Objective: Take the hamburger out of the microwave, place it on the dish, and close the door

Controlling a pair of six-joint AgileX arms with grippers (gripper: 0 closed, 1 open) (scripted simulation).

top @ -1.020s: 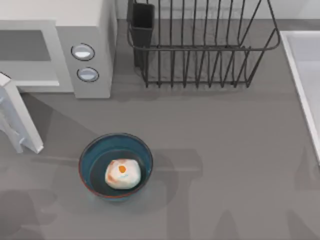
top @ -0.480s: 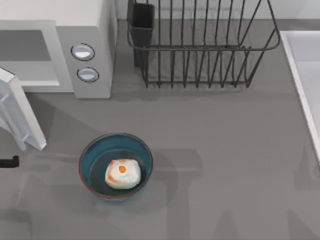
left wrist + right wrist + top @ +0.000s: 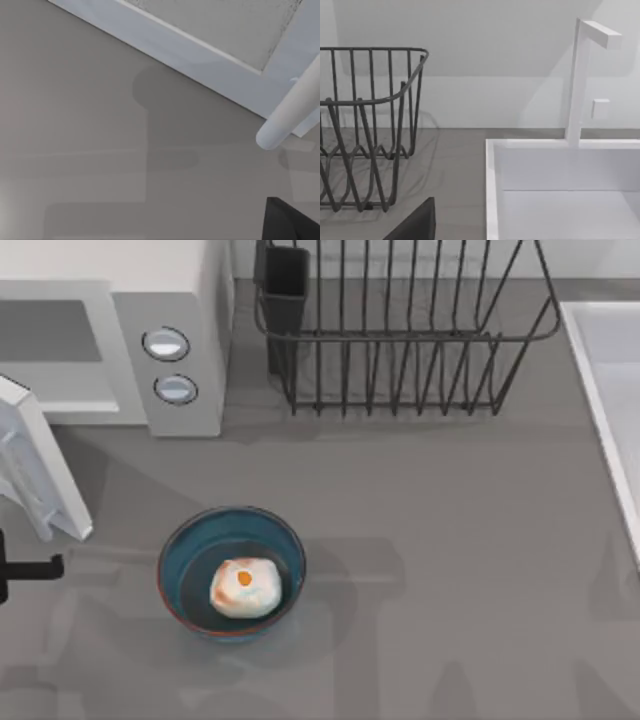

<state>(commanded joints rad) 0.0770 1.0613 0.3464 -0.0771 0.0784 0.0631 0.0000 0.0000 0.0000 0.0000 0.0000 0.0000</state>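
The hamburger (image 3: pixel 243 588), a pale lump with an orange spot, lies inside the blue dish (image 3: pixel 178 550) on the table in front of the microwave. The white microwave (image 3: pixel 170 300) stands at the back left with its grey cavity exposed. Its door (image 3: pixel 38 468) stands swung open toward the table's front, at the left edge. My left gripper (image 3: pixel 40 568) pokes in from the left edge, just in front of the door's free end and left of the dish. The left wrist view shows the door (image 3: pixel 210 30) and its white handle bar (image 3: pixel 290 112) close up.
A black wire rack (image 3: pixel 400 330) with a dark cup holder (image 3: pixel 285 285) stands at the back centre. A white sink (image 3: pixel 610 380) with a faucet (image 3: pixel 580 75) borders the right side. Open grey tabletop lies to the right of the dish. My right arm stays parked near the sink.
My left gripper has come in from the left edge, moving right below the door. The door has swung slightly. The hamburger and dish have not moved.
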